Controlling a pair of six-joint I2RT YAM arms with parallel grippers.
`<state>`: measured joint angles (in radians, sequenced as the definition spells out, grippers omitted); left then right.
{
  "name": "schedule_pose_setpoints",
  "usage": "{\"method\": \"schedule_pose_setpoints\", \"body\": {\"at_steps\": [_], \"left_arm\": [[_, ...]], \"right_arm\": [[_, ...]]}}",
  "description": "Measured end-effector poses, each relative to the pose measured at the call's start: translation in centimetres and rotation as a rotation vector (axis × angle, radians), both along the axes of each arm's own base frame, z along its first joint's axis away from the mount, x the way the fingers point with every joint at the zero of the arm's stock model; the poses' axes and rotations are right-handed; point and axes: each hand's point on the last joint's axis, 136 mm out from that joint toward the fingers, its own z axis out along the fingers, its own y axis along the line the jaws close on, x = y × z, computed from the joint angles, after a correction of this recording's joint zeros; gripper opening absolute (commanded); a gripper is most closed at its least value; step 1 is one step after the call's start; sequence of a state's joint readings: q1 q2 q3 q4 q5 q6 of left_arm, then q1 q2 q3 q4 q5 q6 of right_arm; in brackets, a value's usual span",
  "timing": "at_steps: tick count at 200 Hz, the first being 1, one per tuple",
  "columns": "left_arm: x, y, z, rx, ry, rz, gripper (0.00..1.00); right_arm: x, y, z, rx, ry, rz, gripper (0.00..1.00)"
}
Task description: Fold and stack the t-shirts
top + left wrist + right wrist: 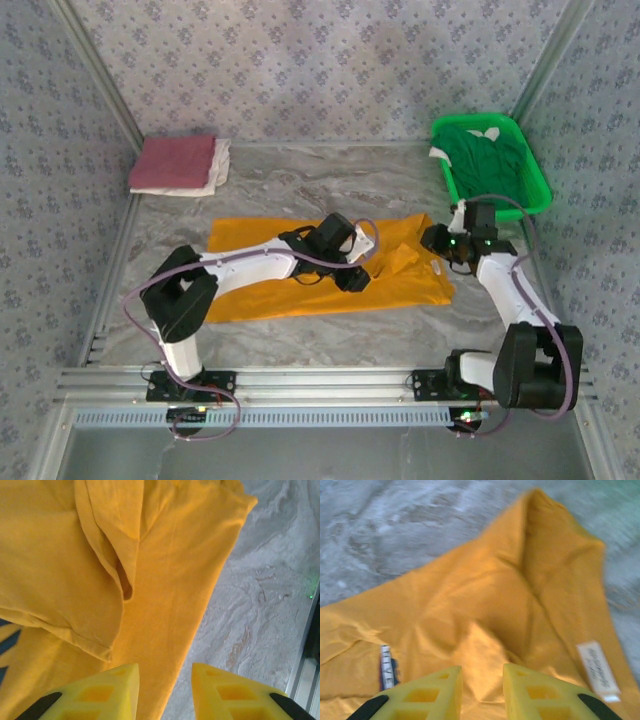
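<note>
Hovering over the orange-yellow t-shirt [410,288], left claw [165,672] partly open and empty, right claw [481,672] narrowly parted over its bunched cloth.

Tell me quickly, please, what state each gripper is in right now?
Left gripper: open, above the orange shirt, holding nothing.
Right gripper: open, above the same shirt, holding nothing.

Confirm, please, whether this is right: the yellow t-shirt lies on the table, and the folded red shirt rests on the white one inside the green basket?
Not the basket: the top external view shows the folded red shirt resting on the white one on the table at its far left corner.
</note>
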<state>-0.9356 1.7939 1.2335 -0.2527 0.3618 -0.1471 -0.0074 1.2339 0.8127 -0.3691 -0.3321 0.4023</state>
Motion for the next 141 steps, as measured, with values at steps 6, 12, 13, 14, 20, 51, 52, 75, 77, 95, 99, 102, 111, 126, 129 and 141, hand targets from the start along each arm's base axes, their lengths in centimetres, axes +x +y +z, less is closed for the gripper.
{"method": "schedule_pose_setpoints", "body": {"at_steps": [6,12,13,14,20,51,52,75,77,95,99,102,111,126,129,141], "left_arm": [[0.4,0.0,0.1,-0.008,-0.007,0.006,0.32],[0.8,0.0,0.3,-0.014,-0.014,0.015,0.33],[0.8,0.0,0.3,-0.016,-0.015,0.015,0.33],[0.9,0.0,0.3,-0.018,-0.016,0.016,0.33],[1.3,0.0,0.5,-0.024,-0.023,0.024,0.33],[2.9,-0.3,1.0,-0.04,-0.045,0.045,0.34],[3.0,-0.3,1.0,-0.041,-0.045,0.045,0.34],[3.2,-1.4,0.6,-0.031,-0.073,0.025,0.35],[3.2,-1.4,0.5,-0.028,-0.075,0.022,0.35],[2.7,-2.2,-0.5,0.001,-0.077,-0.006,0.37],[2.7,-2.4,-0.8,0.01,-0.075,-0.011,0.37],[2.6,-2.5,-1.0,0.014,-0.075,-0.016,0.38],[2.4,-2.8,-1.6,0.027,-0.075,-0.029,0.38],[1.9,-3.0,-2.7,0.051,-0.071,-0.046,0.51],[1.9,-3.0,-2.9,0.056,-0.075,-0.053,0.51],[1.7,-2.9,-3.4,0.069,-0.071,-0.058,0.51]], "right_arm": [[0.6,0.7,0.7,-0.018,-0.004,0.02,0.3],[1.2,1.5,1.3,-0.034,-0.006,0.041,0.3],[1.4,1.6,1.5,-0.04,-0.006,0.044,0.3],[1.5,1.7,1.6,-0.042,-0.006,0.046,0.3],[2.2,2.4,2.0,-0.062,0.003,0.066,0.3],[5.2,4.6,0.5,-0.168,0.112,0.127,0.36],[5.2,4.6,0.4,-0.169,0.116,0.127,0.36],[6.0,4.2,-2.4,-0.25,0.252,0.132,0.39],[6.0,4.2,-2.5,-0.255,0.258,0.134,0.39],[6.3,4.2,-4.1,-0.316,0.337,0.16,0.44],[6.3,4.4,-4.4,-0.322,0.349,0.169,0.44],[6.3,4.5,-4.6,-0.331,0.36,0.175,0.44],[6.1,4.7,-5.2,-0.347,0.387,0.191,0.44],[5.7,4.9,-6.0,-0.367,0.43,0.212,0.44],[5.6,5.0,-6.1,-0.37,0.436,0.217,0.44],[5.3,5.0,-6.7,-0.379,0.458,0.23,0.42]]}}
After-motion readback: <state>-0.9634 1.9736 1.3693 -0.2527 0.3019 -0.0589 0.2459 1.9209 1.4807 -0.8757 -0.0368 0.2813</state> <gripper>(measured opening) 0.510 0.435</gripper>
